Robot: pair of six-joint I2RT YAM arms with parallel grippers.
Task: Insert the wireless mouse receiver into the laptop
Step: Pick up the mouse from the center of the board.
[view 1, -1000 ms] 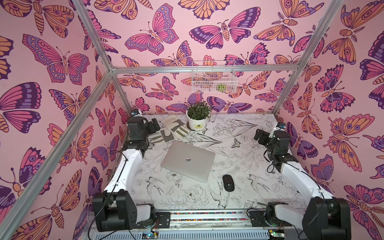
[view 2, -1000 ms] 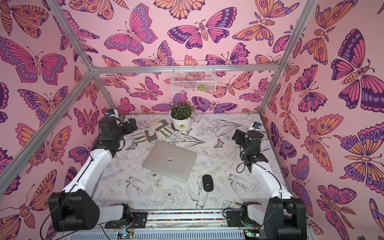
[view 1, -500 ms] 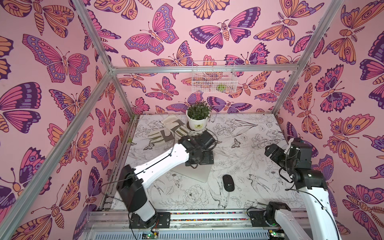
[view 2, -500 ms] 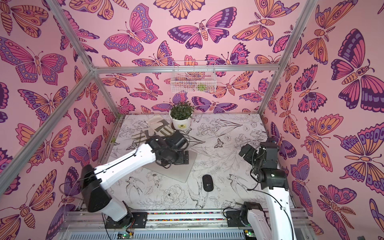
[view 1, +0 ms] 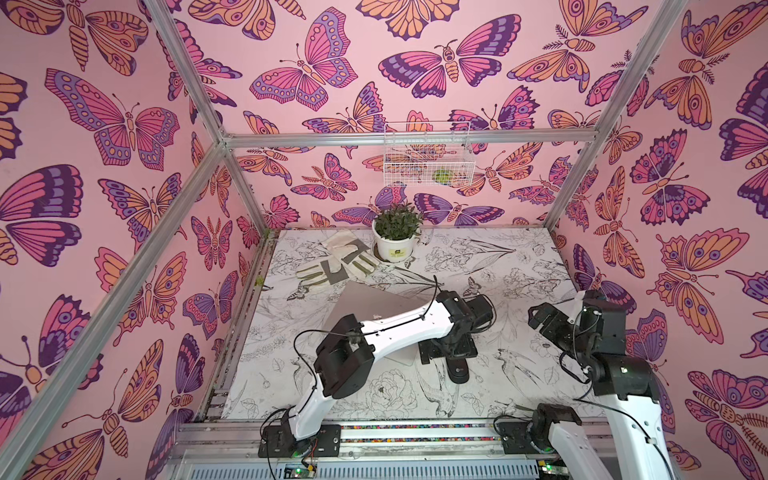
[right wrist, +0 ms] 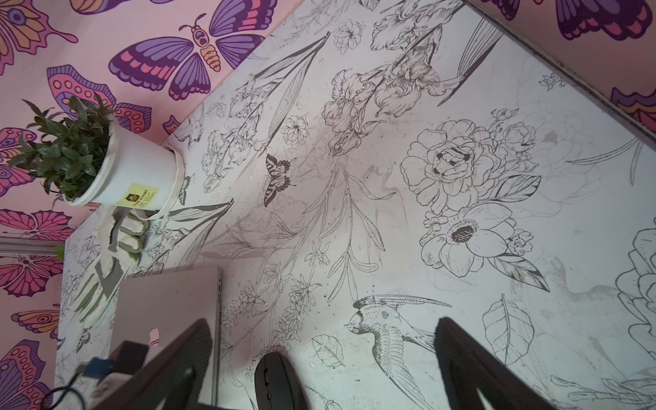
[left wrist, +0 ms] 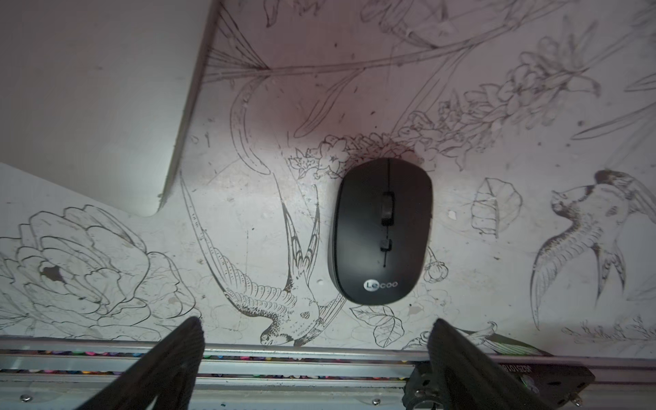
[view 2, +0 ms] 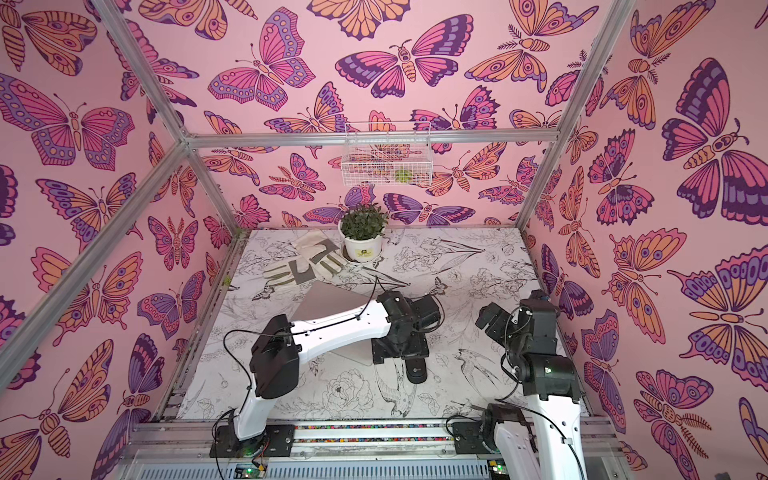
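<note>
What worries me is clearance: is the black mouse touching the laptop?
Apart. The left wrist view shows bare printed table between the mouse and the laptop corner.

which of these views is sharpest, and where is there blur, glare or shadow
Left wrist view: the mouse is crisp, its logo readable; the laptop corner is washed out pale; the left gripper is dark and soft-edged. Right wrist view: the right gripper is blurred, the plant pot sharp. Both top views: even, pink-tinted light, no strong glare.

"Lecoo" on the black mouse (left wrist: 381, 230), pot label (right wrist: 136, 197) unreadable
</note>
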